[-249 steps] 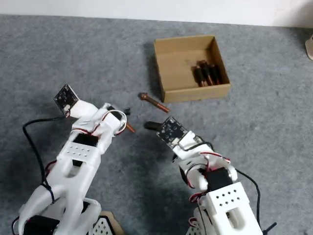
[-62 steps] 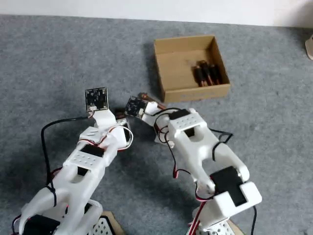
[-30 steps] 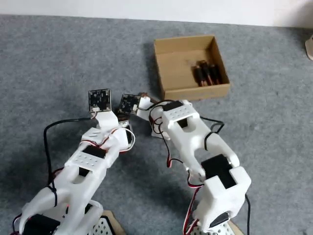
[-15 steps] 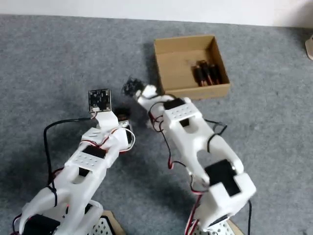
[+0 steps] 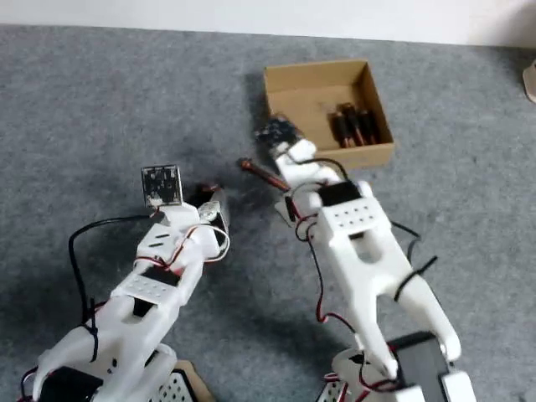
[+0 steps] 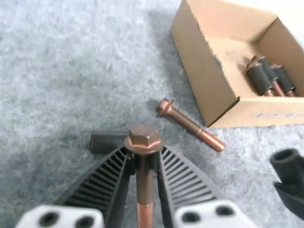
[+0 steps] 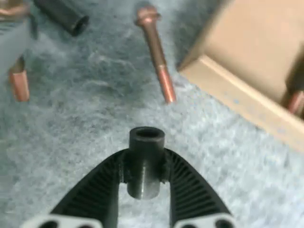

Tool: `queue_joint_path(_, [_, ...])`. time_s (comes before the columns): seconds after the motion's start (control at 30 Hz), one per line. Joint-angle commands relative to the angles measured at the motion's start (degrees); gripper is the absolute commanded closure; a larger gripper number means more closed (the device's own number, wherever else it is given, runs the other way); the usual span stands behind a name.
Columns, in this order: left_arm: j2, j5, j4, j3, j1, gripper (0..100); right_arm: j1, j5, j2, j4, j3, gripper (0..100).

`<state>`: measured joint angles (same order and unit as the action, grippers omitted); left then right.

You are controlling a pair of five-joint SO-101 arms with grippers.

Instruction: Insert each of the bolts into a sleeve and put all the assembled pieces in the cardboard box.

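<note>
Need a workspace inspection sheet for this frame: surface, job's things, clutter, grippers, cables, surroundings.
Surface: grey carpet.
Job's things: box holds three assembled pieces; loose bolt and loose sleeve lie on the carpet outside it.
Clutter: nothing seen.
Grippers: left gripper shut on held bolt; right gripper shut on held sleeve.
Cables: black cable loops beside the left arm; red and black wires hang off the right arm.
Surroundings: white strip beyond the carpet; tan object at the edge, cannot tell what.

Two unassembled bolts (image 6: 192, 126) showing, two empty sleeves (image 7: 61, 15), three assembled pieces (image 6: 266, 76) lying in one cardboard box (image 6: 204, 80).
</note>
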<state>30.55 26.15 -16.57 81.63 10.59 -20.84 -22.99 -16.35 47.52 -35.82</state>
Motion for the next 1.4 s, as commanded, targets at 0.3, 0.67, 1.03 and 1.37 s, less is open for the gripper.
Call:
queue_joint_path(0.3, [2.07, -0.44, -2.55, -0.4, 3.91, 100, 0.92, 15.12, -15.6, -14.9, -21.67, 99.4])
queue_joint_path(0.67, [1.98, -4.4, -2.55, -0.75, 5.76, 100, -1.27, 15.03, -40.84, -27.74, -45.58, 99.4])
queue_joint_path(1.03, [2.33, -4.66, -2.9, -0.84, 5.05, 100, -1.19, 15.38, -48.57, -31.96, -53.93, 99.4])
queue_joint_path(1.37, [2.42, -4.66, -3.78, -1.98, 3.21, 100, -0.84, 15.12, -67.3, -34.07, -64.04, 99.4])
